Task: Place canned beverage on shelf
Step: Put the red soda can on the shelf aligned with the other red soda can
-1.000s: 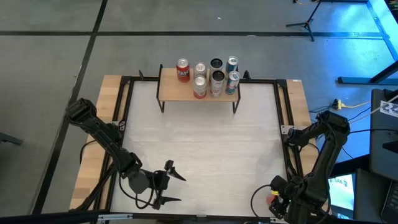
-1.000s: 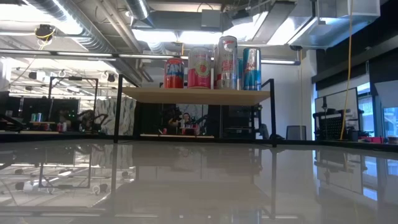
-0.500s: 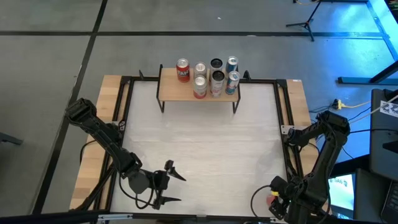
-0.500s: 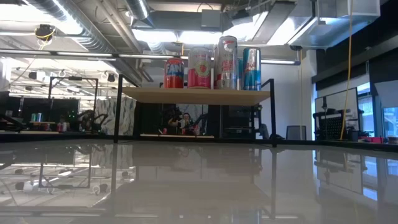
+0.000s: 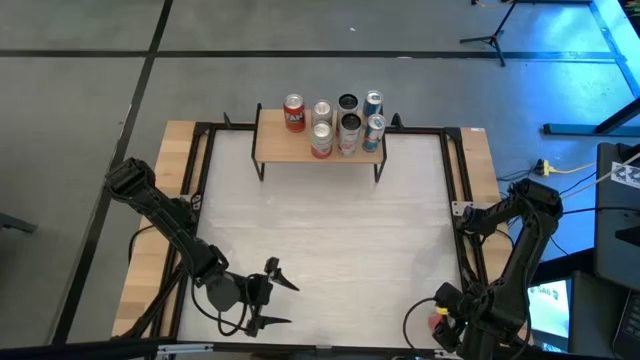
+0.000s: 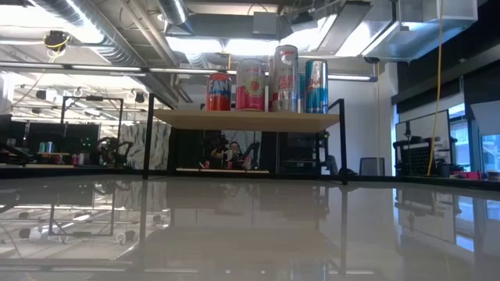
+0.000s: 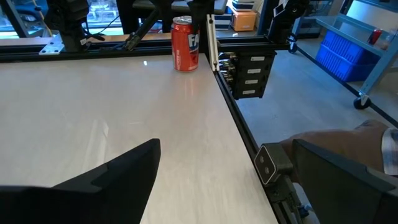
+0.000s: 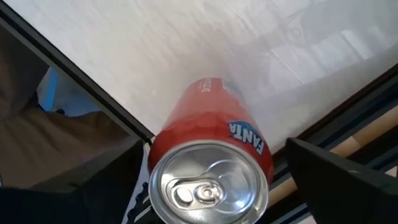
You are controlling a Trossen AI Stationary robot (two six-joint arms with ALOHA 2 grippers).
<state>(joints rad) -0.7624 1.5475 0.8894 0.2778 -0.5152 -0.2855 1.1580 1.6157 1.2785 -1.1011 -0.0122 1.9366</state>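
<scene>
A red soda can (image 8: pixel 208 168) stands upright at the near right corner of the glossy white worktop (image 5: pixel 340 220), far from the shelf (image 5: pixel 318 146), a light-wood board on thin black legs at the worktop's far edge that carries seven cans (image 5: pixel 335 122). The right hand (image 8: pixel 208 186), folded low over that corner, spreads its dark fingers (image 8: pixel 336 171) on either side of the can; contact is hard to make out. The left hand (image 5: pixel 275 297) hovers spread over the worktop's near left part.
</scene>
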